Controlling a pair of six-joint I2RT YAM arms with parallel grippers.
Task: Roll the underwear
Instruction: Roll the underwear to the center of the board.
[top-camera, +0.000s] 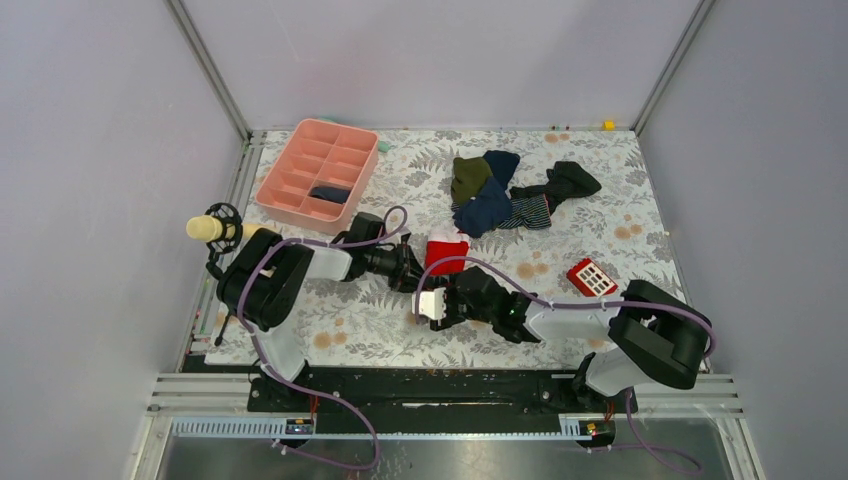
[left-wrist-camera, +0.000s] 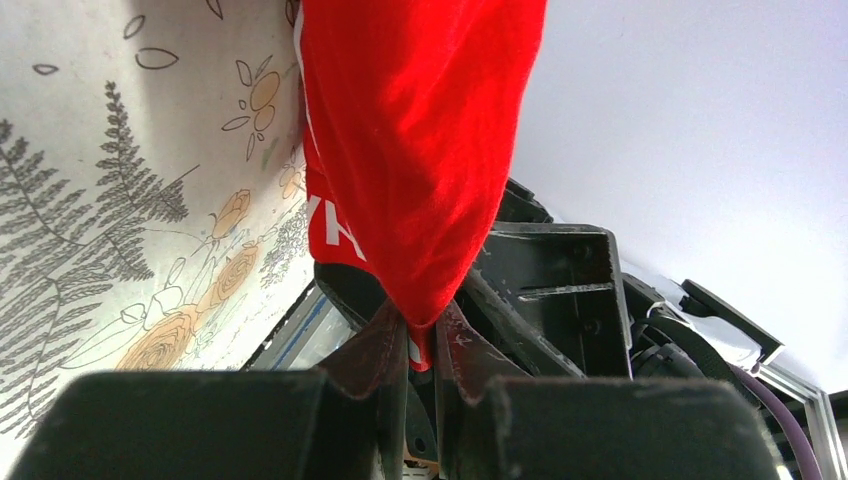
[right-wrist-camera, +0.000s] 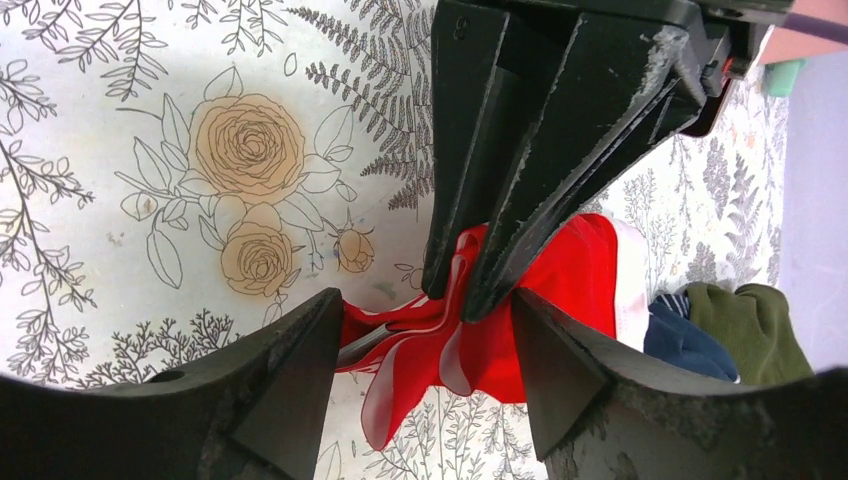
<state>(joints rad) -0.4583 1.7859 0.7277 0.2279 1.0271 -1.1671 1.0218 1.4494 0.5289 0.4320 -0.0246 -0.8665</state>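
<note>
Low centre in the top view, the right gripper stands open, fingers either side of the underwear and of the left gripper, which is clamped on a red fold at mid-table. Closing here, the right might strike the left's fingers or nip one layer, letting the roll slip loose. Bare table lies lower left; box at right, pile upper centre and tray upper left hem the far side

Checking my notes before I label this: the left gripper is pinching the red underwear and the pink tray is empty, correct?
Not quite. The pink tray is not empty: the top view shows a dark folded garment lying in one of its near compartments. The rest stands: the left gripper is pinching the red underwear.
</note>
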